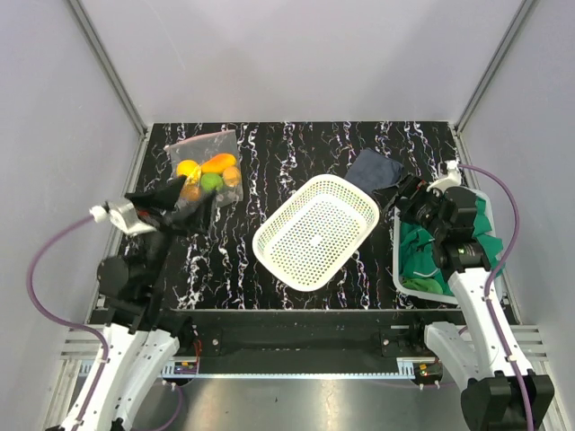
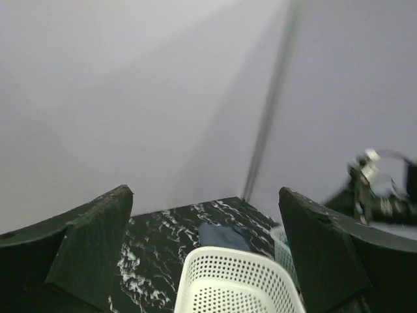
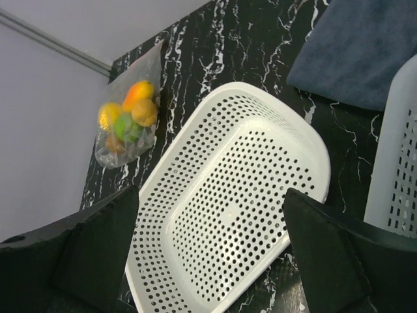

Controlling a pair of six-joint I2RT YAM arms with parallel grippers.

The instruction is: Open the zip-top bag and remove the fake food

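Observation:
The zip-top bag point(image 1: 202, 148) lies flat at the table's back left, clear and crinkly. Inside it is the fake food point(image 1: 212, 172): orange and yellow pieces and one green round one. My left gripper point(image 1: 193, 206) hovers at the bag's near edge and covers part of it from above, open, with nothing between its fingers point(image 2: 98, 241). The left wrist view faces right and the bag is out of it. My right gripper point(image 1: 404, 202) hangs open at the right side, empty. Its wrist view shows the bag point(image 3: 144, 65) and the fake food point(image 3: 139, 111) far off to the left.
A white mesh basket point(image 1: 262, 242) lies empty and slanted mid-table, its rim point(image 3: 316, 147) below my right gripper point(image 3: 212, 194). A dark blue folded cloth point(image 1: 375, 169) lies behind it. A second white basket point(image 3: 397, 163) at the right edge holds green clothing point(image 1: 422, 256).

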